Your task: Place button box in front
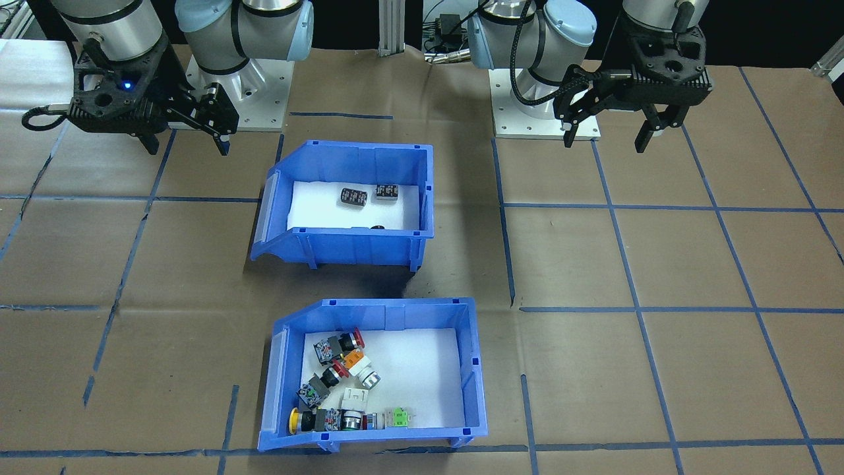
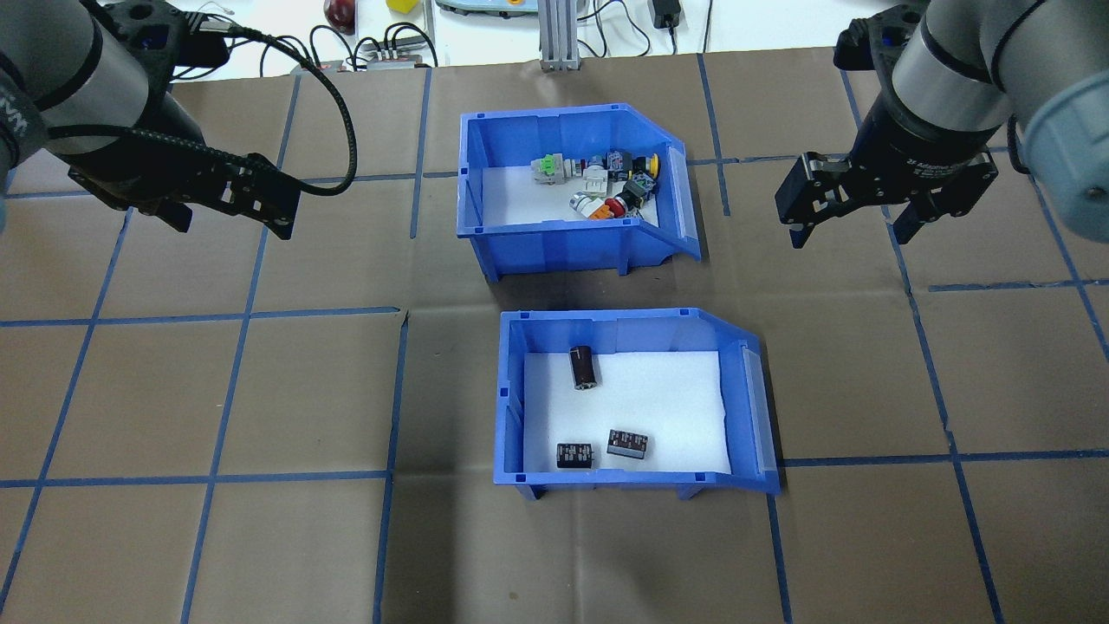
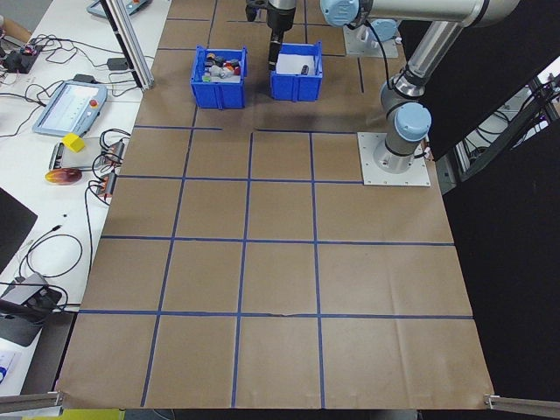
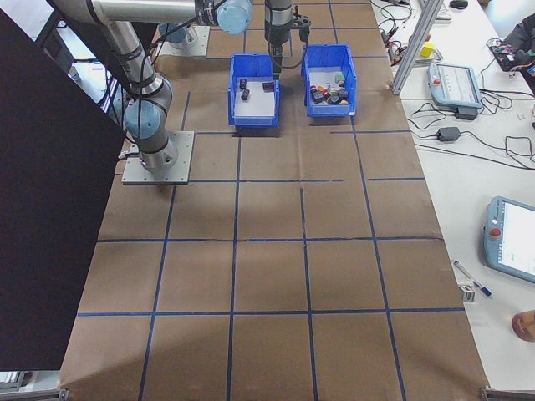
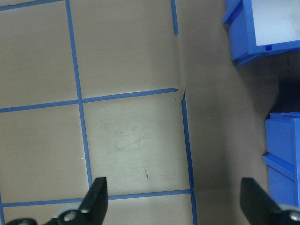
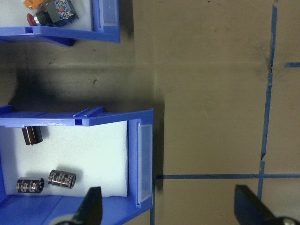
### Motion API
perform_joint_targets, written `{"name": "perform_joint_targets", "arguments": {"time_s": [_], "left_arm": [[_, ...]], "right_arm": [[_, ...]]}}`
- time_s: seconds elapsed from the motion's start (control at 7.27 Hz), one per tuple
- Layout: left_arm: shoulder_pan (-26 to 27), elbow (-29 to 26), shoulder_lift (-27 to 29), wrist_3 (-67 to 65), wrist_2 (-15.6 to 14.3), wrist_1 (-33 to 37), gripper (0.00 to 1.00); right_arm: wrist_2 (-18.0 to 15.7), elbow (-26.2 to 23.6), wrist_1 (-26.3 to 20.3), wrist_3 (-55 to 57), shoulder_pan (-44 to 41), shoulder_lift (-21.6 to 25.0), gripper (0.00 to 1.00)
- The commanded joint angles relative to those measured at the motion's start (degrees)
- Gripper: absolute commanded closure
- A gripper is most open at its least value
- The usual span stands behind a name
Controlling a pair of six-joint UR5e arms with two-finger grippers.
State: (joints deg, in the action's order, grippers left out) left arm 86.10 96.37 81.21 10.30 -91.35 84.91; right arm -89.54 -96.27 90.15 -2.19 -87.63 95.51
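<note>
Brown paper table (image 2: 217, 390), blue-taped grid; button box (image 2: 494, 234) probably farther back.

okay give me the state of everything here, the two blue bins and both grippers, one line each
Blue plastic button box with colourful push-button switches: upright on table, far from robot, untouched.
Blue plastic bin with black parts: upright, nearer the robot, untouched.
Left gripper: jaws open, empty, above bare table.
Right gripper: jaws open, empty, beside nearer bin.

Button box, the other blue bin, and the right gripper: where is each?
Button box (image 2: 554, 238): overhead view, near outer wall.
Other bin (image 2: 606, 481): overhead view, near rim.
Right gripper (image 2: 853, 234): overhead view, midway between fingertips.
</note>
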Motion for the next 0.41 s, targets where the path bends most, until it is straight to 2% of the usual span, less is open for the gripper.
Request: {"name": "perform_joint_targets", "arguments": {"time_s": [0.0, 0.28], "left_arm": [[-0.05, 0.22, 0.01, 0.24, -0.06, -0.18, 0.01], [0.03, 0.40, -0.78, 0.33, -3.91, 0.26, 0.01]], "right_arm": [[0.07, -0.06, -0.06, -0.01, 0.00, -0.06, 0.00], [0.07, -0.06, -0.06, -0.01, 0.00, -0.15, 0.00]]}}
